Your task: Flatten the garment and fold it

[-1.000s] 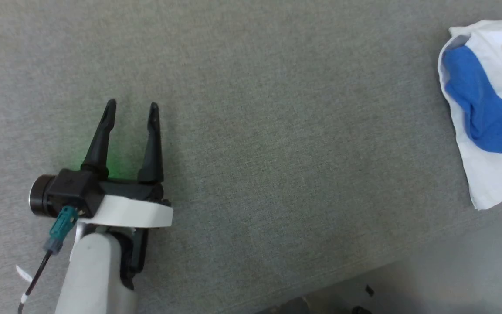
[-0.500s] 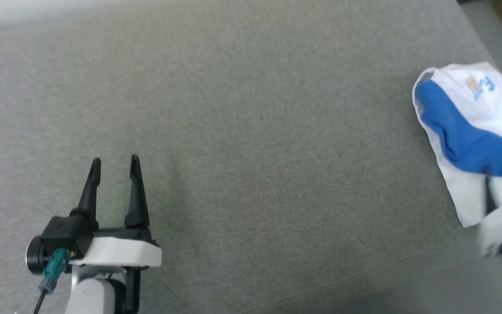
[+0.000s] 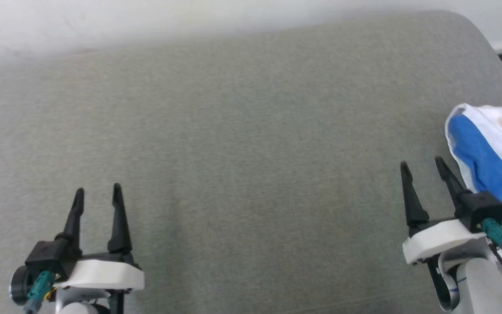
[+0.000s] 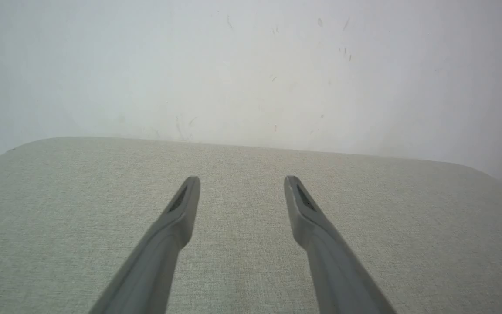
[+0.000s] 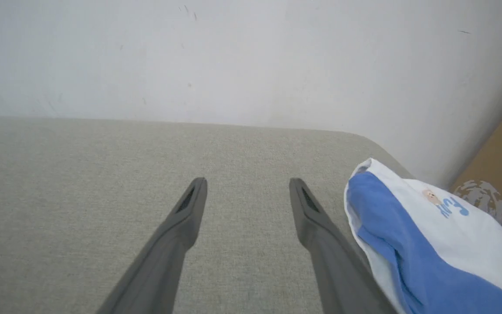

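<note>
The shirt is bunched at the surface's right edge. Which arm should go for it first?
Right. The right claw stands open just beside the bunched garment, while the left claw, also open, sits at the far side of the grey surface.

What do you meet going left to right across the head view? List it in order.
left gripper, open → bare stretch of grey surface → right gripper, open → garment, bunched at the surface's right edge.
</note>
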Controlling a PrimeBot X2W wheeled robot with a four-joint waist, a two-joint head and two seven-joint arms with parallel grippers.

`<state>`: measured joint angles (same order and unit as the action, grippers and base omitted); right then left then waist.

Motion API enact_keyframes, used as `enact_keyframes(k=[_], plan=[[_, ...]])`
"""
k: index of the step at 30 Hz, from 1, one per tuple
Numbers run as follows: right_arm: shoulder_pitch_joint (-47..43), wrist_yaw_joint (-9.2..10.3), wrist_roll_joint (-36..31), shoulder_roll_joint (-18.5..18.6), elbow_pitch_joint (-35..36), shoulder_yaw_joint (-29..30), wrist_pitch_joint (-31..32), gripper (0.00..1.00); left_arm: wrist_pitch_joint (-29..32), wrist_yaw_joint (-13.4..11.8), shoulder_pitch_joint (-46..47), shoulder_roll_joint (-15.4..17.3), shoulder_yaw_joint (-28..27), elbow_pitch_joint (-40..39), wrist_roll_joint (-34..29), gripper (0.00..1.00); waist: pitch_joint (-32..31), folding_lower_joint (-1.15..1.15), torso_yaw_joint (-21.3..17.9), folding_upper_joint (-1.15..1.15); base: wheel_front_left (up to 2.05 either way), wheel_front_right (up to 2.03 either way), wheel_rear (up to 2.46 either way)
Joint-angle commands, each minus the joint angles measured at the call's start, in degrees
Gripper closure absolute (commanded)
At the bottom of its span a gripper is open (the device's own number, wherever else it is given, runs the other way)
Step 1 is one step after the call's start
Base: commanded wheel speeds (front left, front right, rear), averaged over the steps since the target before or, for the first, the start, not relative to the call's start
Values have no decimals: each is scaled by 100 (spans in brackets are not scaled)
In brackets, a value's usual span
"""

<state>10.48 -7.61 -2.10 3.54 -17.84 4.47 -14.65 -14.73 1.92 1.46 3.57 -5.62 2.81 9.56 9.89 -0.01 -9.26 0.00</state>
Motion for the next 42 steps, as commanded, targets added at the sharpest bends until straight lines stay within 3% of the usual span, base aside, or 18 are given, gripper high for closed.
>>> enact_keyframes(k=[1, 15, 32, 33, 42], plan=[[-60, 12, 267, -30, 270, -120, 34, 0, -27, 37, -80, 62, -109, 33, -59, 0, -250, 1, 272, 0, 0, 0, 0], [-930, 12, 987, -65, 1875, -594, 622, 0, -27, 351, -473, 371, -464, 332, -26, 0, -698, 1, 457, 0, 0, 0, 0], [-1268, 12, 871, -66, 1866, -555, 919, 0, -27, 409, -730, 198, -262, 479, -201, 0, -950, 1, 621, 0, 0, 0, 0], [-1209, 1, 863, -54, 1879, -548, 910, 100, 1, 402, -706, 206, -271, 464, -164, 100, -950, 1, 619, 0, 0, 0, 0], [-1198, 1, 827, -53, 1876, -543, 939, 100, 90, 369, -675, 193, -229, 423, -206, 100, -952, 1, 639, 0, 0, 0, 0]])
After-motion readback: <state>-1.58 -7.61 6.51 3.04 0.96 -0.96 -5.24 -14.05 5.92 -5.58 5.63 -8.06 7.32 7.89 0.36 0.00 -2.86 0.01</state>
